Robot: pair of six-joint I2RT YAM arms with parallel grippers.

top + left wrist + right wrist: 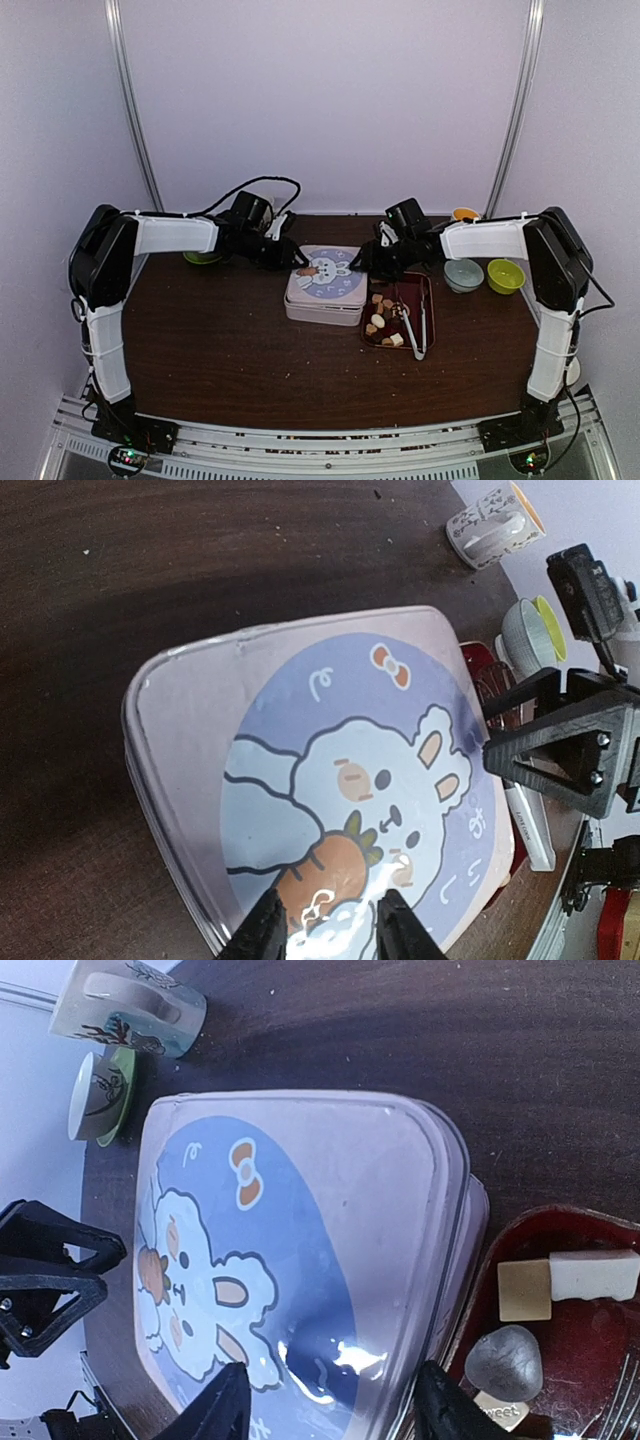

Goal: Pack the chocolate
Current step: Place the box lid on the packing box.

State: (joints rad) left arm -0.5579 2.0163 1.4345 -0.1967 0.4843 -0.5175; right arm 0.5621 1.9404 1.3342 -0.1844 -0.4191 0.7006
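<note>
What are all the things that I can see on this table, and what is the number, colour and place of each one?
table: one, dark brown, under everything.
box: one, pale pink with a blue rabbit lid, lid on, middle of the table.
tray: one, dark red, just right of the box.
chocolate: several small pieces, brown, tan and white, in the tray.
tongs: one, metal, in the tray.
bowls: two, grey-blue and yellow-green, right of the tray.
cup: one, white, orange inside, back right.
mug: one, pale, patterned, back left.
dish: one, green, back left.
left pincer: black, open, over the lid.
right pincer: black, open, over the lid.
</note>
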